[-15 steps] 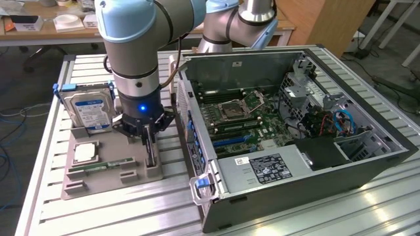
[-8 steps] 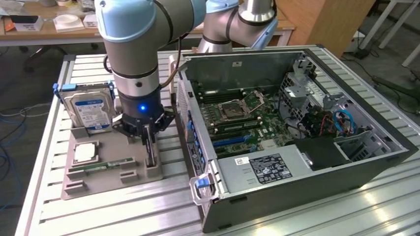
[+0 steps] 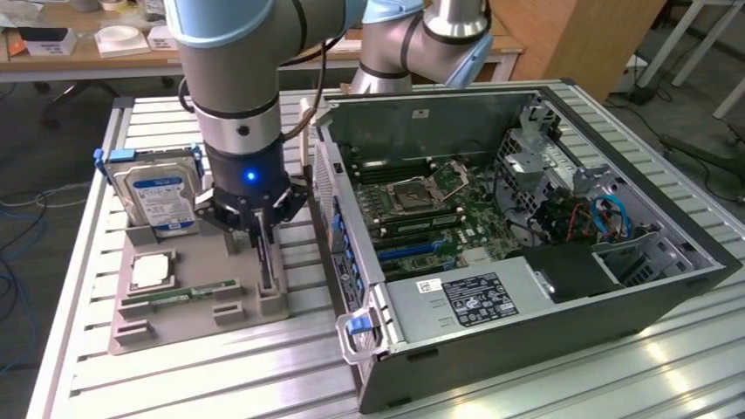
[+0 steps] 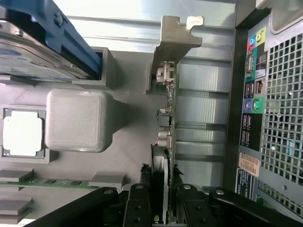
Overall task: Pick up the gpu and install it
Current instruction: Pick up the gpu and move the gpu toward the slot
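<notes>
Gpu [image 4: 166,118] first, since it's right under the wrist camera: you see it edge-on, a thin green card standing on its long edge in a slot of the grey holder tray [image 3: 198,262]. It has a black cooler block [image 4: 158,172] on one face and a silver end bracket [image 4: 176,38] with a bent tab at the end away from the gripper. A few small connectors sit along the edge by the bracket.

Gripper [image 4: 162,205] is down on it, with its two black fingers [image 4: 138,203] one on each face, pinching the card at the cooler end. Card hasn't left the slot.

Counting what else is on that tray:
- one memory stick [image 3: 187,295] standing on its long edge
- one square CPU chip [image 3: 152,272] in a pocket
- one hard drive [image 3: 160,192] with a blue-white label, standing upright in a blue frame

Just past the tray, toward the exterior view's right, is one open PC case [image 3: 605,323] lying on its side, motherboard [image 3: 431,218] facing up. All of it sits on one slatted metal table [image 3: 233,384].
</notes>
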`<state>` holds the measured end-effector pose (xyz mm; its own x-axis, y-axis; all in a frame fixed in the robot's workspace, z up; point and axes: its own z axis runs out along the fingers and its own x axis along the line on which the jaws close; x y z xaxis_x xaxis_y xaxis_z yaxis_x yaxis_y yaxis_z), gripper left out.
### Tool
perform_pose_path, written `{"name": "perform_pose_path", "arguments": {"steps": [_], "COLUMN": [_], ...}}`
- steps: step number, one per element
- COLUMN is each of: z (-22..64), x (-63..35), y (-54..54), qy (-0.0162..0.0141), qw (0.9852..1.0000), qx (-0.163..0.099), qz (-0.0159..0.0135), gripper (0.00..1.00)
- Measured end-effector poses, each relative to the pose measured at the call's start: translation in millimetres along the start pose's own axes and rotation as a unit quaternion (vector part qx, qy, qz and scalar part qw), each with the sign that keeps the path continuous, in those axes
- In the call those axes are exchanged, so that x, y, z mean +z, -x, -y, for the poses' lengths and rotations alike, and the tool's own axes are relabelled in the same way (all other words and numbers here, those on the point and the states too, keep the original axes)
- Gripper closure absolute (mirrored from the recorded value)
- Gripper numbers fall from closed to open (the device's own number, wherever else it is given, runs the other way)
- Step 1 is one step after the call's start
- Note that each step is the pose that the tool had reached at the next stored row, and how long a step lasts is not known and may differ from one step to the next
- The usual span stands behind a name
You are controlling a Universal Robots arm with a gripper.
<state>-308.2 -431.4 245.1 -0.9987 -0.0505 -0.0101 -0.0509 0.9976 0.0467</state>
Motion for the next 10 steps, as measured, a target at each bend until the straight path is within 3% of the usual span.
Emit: {"name": "perform_pose_path", "arguments": {"steps": [10], "z": [-1.3], "x": [-28.0], "y": [0.3], "qy": [0.001], "qw": [1.0], "qx": [0.0], "qz": [0.0], "gripper": [0.73]}}
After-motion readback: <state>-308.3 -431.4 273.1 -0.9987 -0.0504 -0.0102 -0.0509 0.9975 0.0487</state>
